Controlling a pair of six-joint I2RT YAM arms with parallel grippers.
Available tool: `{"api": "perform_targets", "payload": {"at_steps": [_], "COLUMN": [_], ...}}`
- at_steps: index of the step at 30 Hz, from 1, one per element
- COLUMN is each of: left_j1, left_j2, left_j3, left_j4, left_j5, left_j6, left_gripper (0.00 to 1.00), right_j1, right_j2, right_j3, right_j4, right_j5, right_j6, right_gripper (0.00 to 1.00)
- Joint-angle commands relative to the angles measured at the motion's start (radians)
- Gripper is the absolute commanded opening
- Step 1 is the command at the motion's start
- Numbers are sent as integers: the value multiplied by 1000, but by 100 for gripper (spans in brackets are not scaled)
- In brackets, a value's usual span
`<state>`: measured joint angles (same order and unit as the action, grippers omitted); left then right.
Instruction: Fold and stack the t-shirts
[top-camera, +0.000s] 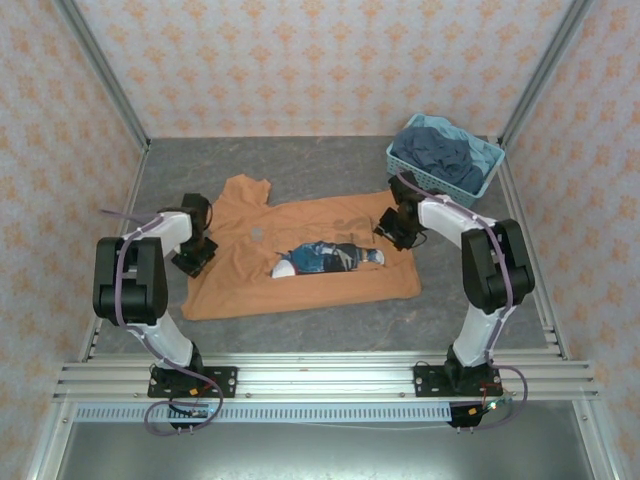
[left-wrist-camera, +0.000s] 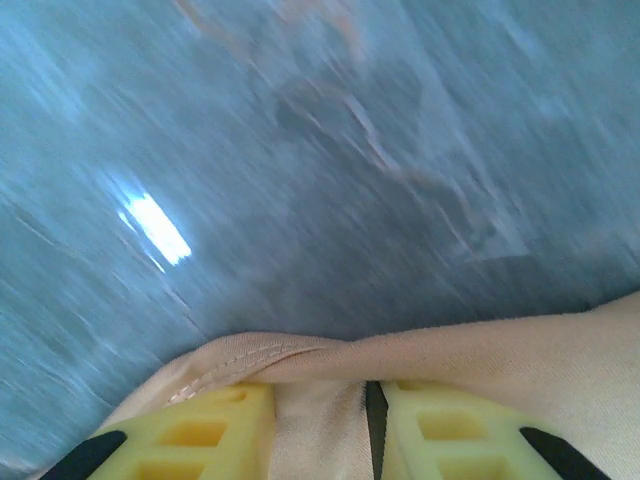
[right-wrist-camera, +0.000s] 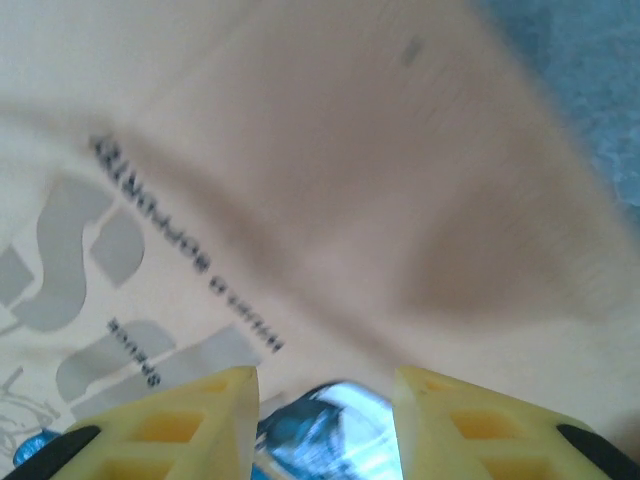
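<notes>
Table (top-camera: 300, 160): grey, matte, flat.
Orange tee (top-camera: 330, 225): spread mid-table, print up, lightly rumpled. We judge it light, limp, not slippery. It'll sag if lifted at one pt, so take it at edges/corners, both arms together.
Basket (top-camera: 482, 186), far R corner: pale blue plastic lattice, stiff. Navy tees (top-camera: 440, 155) heaped inside, soft, crumpled.
L gripper (left-wrist-camera: 328, 400) at tee's L edge: stitched hem (left-wrist-camera: 250, 350) lies btwn yellow fingers; can't tell if nipped.
R gripper (right-wrist-camera: 325, 385) over tee's R part: fingers spread, cloth beneath.
Print (top-camera: 325, 258): blue/white, prob. stiffer than bare cloth.
Lettering (right-wrist-camera: 190, 250): pale block letters + small dark text.
</notes>
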<state>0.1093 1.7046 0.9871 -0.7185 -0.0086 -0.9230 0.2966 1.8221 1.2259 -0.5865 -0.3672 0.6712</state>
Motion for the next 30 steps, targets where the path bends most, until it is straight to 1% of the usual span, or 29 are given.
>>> {"api": "perform_targets", "payload": {"at_steps": [1,4,6,8,10,12,14,17,20,26,30], "left_j1": [66,105,105,98,78,58,28,-23,-69,-128,-169], "left_j2": [8,-1,-12,-40,-80,-109,-120,-104,-83,-23,14], "left_j3": [10,27,57,88,121,152,172,194,171,103,58], "left_j4": [-72,-61,-67,-76,-88,-89,-74,-81,-63,-25,-8], "left_j5": [-87,-66,-52,-36,-38,-18,23,73,108,140,133], "left_j6": [62,89,103,105,108,106,98,73,54,49,55], "left_gripper": [31,34,39,46,49,49,47,44,42,40,40], "right_j1": [15,17,17,19,23,27,32,40,46,50,51], "right_j2": [12,29,43,54,61,70,89,121,135,109,90], "right_j3": [53,75,88,105,118,133,152,169,154,44,-49], "right_j4": [-22,-27,-32,-37,-37,-28,-23,-31,-23,-20,-27], "right_j5": [1,2,6,13,26,38,44,46,43,87,121], "right_j6": [-9,-5,-5,-5,-7,-7,-7,8,37,108,136], "right_gripper": [40,41,41,41,41,41,40,39,38,38,38]}}
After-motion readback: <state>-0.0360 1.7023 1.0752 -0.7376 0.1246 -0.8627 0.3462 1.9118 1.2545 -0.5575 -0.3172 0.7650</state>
